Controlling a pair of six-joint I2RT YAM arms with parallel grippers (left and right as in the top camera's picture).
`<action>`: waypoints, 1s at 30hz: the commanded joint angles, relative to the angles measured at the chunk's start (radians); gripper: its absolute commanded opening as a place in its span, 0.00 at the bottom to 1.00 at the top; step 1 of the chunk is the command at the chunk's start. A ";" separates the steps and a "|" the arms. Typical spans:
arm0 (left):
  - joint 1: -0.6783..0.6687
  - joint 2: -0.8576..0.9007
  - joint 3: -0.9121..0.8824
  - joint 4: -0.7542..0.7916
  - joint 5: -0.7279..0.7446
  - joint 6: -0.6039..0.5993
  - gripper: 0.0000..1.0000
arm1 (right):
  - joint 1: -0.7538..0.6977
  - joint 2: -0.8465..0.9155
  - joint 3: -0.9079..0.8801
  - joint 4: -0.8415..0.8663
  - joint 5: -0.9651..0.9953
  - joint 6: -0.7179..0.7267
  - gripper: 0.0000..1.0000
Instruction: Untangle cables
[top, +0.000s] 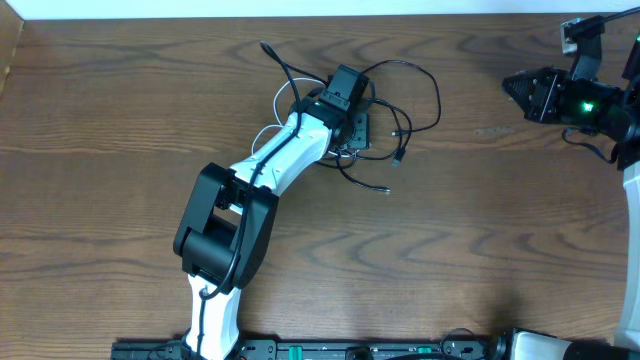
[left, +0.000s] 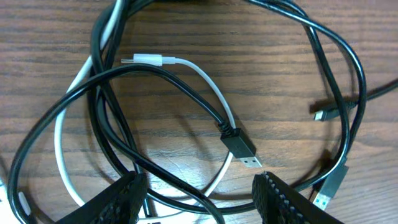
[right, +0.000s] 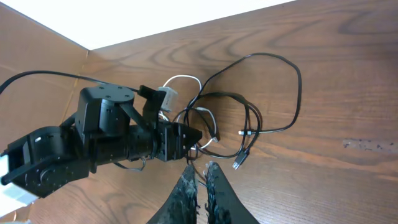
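- Overhead: the tangle lies on the table (top: 120, 200), top centre, with the black cable (top: 438, 100) looping out to the right. Your left gripper (top: 355, 125) sits over the knot. Your right gripper (top: 515, 88) is well apart from it, at the far right.
- Left wrist: jaws spread wide, nothing held. The white cable (left: 205, 84) and a black strand run between the fingers (left: 118, 199). The white plug (left: 146, 60) lies free near the top. The black cable crosses over the white one just behind its USB plug (left: 244, 151).
- Right wrist: jaws almost together, empty, pointing toward the tangle from a distance.
- Handling (judgement): both cords look light, limp and smooth-jacketed, so expect them to slide and drag each other along. Take hold just behind a plug, where the cord is likely stiffest, and draw it out slowly.
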 joint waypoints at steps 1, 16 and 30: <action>-0.003 0.018 0.003 -0.001 -0.027 -0.059 0.59 | 0.004 0.002 0.011 -0.001 -0.003 0.001 0.04; -0.019 0.081 0.001 0.027 -0.027 -0.074 0.45 | 0.004 0.002 0.011 -0.009 0.019 0.001 0.08; -0.018 -0.139 0.051 0.026 0.198 0.052 0.07 | 0.004 0.003 0.011 -0.009 0.066 0.001 0.13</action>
